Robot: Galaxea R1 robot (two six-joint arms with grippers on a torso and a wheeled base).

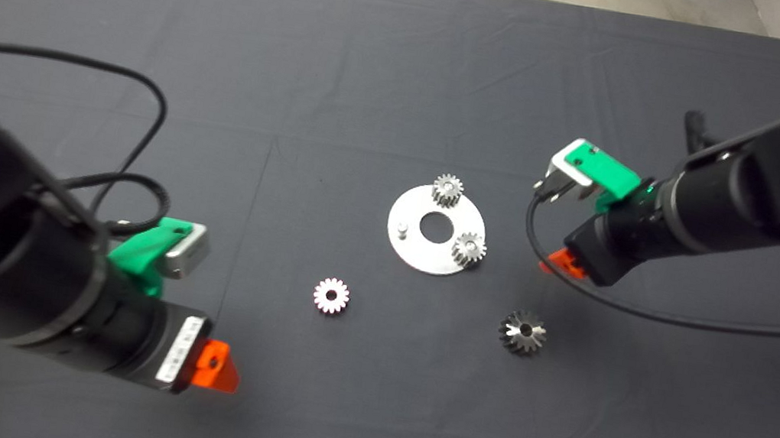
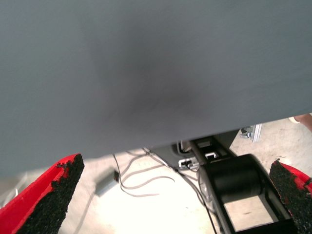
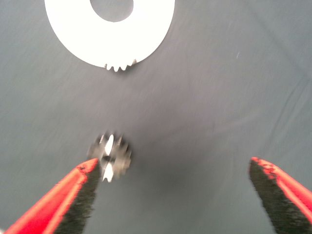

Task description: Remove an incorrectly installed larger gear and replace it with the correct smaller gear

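The larger gear [image 1: 522, 331], dark and shiny, lies on the mat to the front right of the round silver plate [image 1: 423, 256]. In the right wrist view it [image 3: 111, 157] lies free beside one finger pad [image 3: 83, 195]. My right gripper [image 1: 563, 263] hangs open and empty over the mat right of the plate, behind this gear; its fingers [image 3: 174, 165] stand wide apart. The smaller gear [image 1: 331, 295], pale silver, lies on the mat to the front left of the plate. My left gripper [image 1: 218, 368] is open and empty at the front left, apart from the smaller gear.
The plate [image 3: 73, 29] carries two small silver gears [image 1: 447, 190] [image 1: 469, 248], a bare pin [image 1: 402, 231] and a centre hole. The left wrist view [image 2: 176, 165] shows the mat's edge with the floor, cables and the robot's base beyond.
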